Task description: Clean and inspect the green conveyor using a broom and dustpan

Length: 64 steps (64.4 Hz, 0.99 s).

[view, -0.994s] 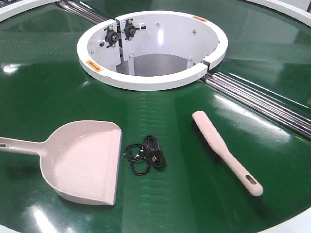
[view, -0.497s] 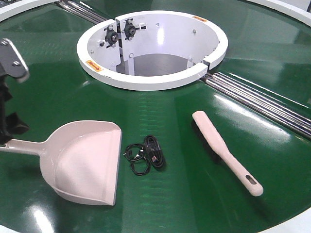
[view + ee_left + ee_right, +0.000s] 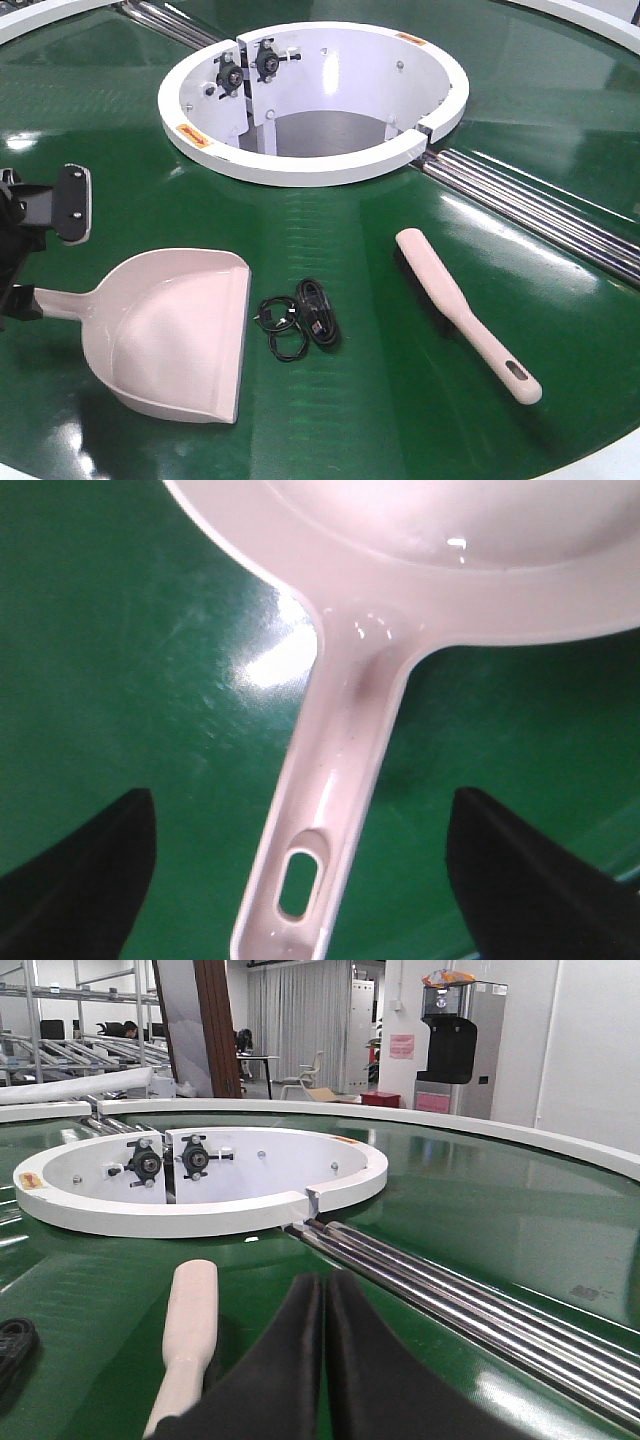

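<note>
Green conveyor (image 3: 560, 120): glossy belt that carries everything; steel roller seams (image 3: 530, 210) run out from the white hub (image 3: 300, 170).
Dustpan (image 3: 175, 335): lies flat on the belt at front left. Its mouth faces the debris and its handle points to the left edge, within the left arm's reach.
Broom (image 3: 455, 300): rests bristles down at front right, well apart from the dustpan, with its slotted handle end nearest the right arm.
Left pincer (image 3: 300, 810): spread wide, one finger on each side of the dustpan handle and apart from it, placed to close on it.
Right pincer (image 3: 323, 1300): fingers pressed together on nothing, well above the belt just beside the broom; it would likely need to open before gripping.
Debris (image 3: 305, 318): what looks like coiled black cable, near the dustpan mouth and ready for sweeping in.
</note>
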### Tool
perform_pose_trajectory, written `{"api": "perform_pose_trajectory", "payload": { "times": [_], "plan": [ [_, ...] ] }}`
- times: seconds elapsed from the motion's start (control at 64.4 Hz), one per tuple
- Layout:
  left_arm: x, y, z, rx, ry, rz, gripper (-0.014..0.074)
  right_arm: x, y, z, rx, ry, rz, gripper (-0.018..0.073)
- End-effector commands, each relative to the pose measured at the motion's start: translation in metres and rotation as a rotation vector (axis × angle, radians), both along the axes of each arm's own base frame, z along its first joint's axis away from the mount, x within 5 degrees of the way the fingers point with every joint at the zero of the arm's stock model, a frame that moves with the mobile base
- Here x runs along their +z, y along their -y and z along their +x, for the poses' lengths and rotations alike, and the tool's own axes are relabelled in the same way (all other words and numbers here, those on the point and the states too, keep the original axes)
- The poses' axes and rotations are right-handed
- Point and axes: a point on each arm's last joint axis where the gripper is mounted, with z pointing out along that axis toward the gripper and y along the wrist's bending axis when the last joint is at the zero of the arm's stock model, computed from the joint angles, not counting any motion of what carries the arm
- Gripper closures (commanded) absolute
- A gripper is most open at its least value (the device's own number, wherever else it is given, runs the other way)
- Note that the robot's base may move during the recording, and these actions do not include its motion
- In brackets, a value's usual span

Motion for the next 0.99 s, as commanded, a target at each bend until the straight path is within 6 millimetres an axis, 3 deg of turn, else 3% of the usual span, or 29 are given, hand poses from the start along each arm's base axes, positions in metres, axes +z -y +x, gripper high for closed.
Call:
{"api": "perform_pose_trajectory", "payload": {
  "times": [0.0, 0.652, 0.73, 0.978],
  "plan": [
    [0.013, 0.001, 0.003, -0.013, 0.059, 0.01, 0.0042, 0.006, 0.0, -0.001, -0.002, 0.077, -0.003, 0.0568],
    [-0.037, 0.003, 0.028, -0.124, -0.044, 0.042, 0.0064, 0.006, 0.0, -0.001, -0.002, 0.078, -0.003, 0.0568],
    [-0.037, 0.005, 0.029, -0.162, -0.038, 0.058, 0.0137, 0.006, 0.0, -0.001, -0.002, 0.078, -0.003, 0.0568],
    [-0.031, 0.028, 0.023, -0.265, -0.043, 0.103, 0.0541, 0.006, 0.0, -0.001, -0.002, 0.078, -0.003, 0.0568]
  ]
}}
